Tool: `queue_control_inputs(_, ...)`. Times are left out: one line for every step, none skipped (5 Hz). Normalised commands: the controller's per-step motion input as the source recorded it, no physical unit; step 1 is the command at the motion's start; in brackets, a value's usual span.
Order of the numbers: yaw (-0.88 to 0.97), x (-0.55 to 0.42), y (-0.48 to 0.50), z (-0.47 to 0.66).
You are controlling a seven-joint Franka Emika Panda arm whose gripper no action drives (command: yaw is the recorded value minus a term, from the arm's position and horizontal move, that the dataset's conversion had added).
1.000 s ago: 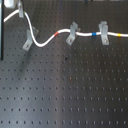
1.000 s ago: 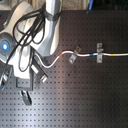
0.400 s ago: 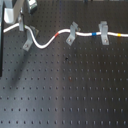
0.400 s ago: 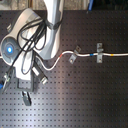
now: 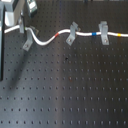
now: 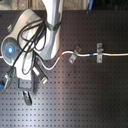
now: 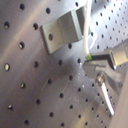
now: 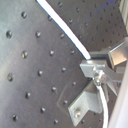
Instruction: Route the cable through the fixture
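In the first wrist view, the metal gripper [image 7: 95, 65] pinched the thin white cable [image 7: 86, 30] beside a grey bent-metal fixture [image 7: 62, 31], right-middle of the frame.

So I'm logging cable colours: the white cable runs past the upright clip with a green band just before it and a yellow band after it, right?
Not quite. In the first exterior view the band on the cable just before the upright clip is blue, not green. The yellow band does sit after the clip.

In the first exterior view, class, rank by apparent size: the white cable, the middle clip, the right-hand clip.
1. The cable, longest by far.
2. The middle clip and right-hand clip look alike; no ranking between them.
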Motion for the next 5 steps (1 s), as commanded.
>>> queue_control_inputs(0.00, -0.097, 0.177, 0.13)
queue_control_inputs(0.07, -0.097, 0.255, -0.01)
queue_control_inputs(0.13, 0.003, 0.205, -0.11)
queue_control_inputs(0.26, 0.041, 0.388, -0.09)
queue_control_inputs(0.29, 0.047, 0.278, -0.14)
